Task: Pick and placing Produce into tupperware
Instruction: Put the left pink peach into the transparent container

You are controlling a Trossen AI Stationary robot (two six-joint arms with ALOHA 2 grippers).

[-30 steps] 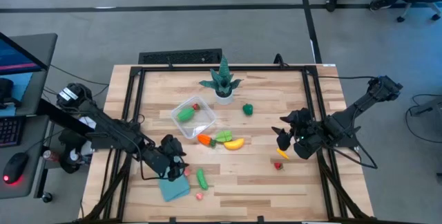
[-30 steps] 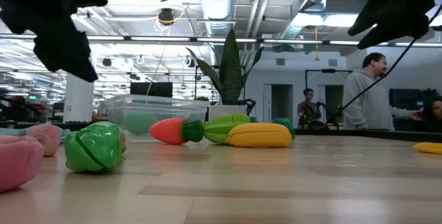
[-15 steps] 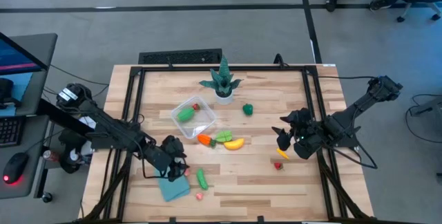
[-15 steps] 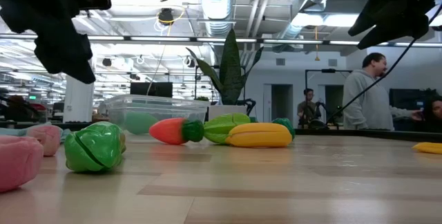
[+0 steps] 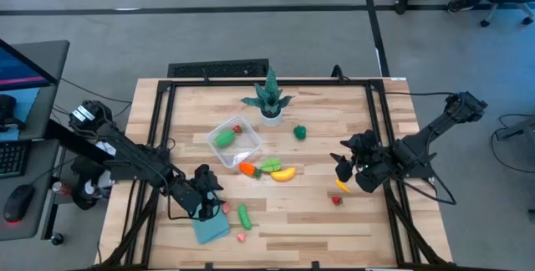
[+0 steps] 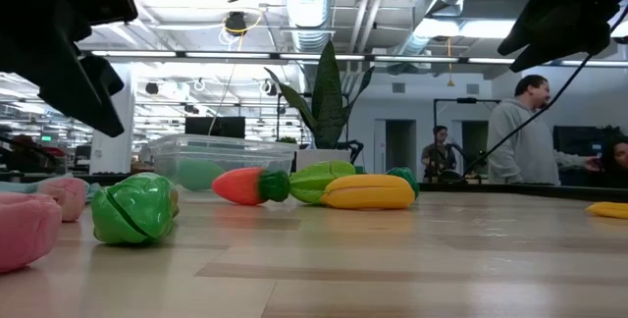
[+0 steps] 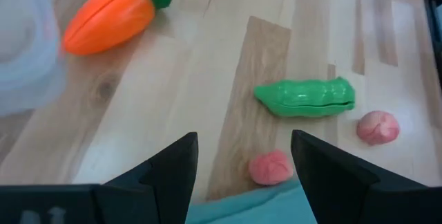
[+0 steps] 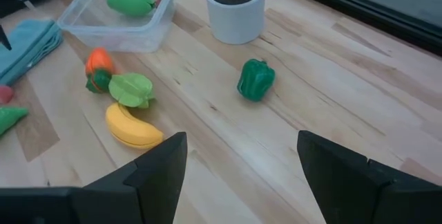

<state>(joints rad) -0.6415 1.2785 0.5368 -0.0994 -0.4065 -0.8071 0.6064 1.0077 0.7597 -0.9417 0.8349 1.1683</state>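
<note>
Light-blue folded cloth [image 7: 276, 207] lies just beneath the left gripper [image 7: 242, 158], whose fingers are spread with nothing between them; just beyond sit a small pink round toy [image 7: 271, 166], a green pea pod [image 7: 306, 97] and an orange carrot [image 7: 114, 18]. Farther on is the clear squarish plastic tupperware [image 5: 234, 142] holding a green piece [image 5: 223, 138]. Well apart, the right gripper [image 5: 342, 165] hovers spread, with a yellow banana [image 8: 132, 127] ahead of it
</note>
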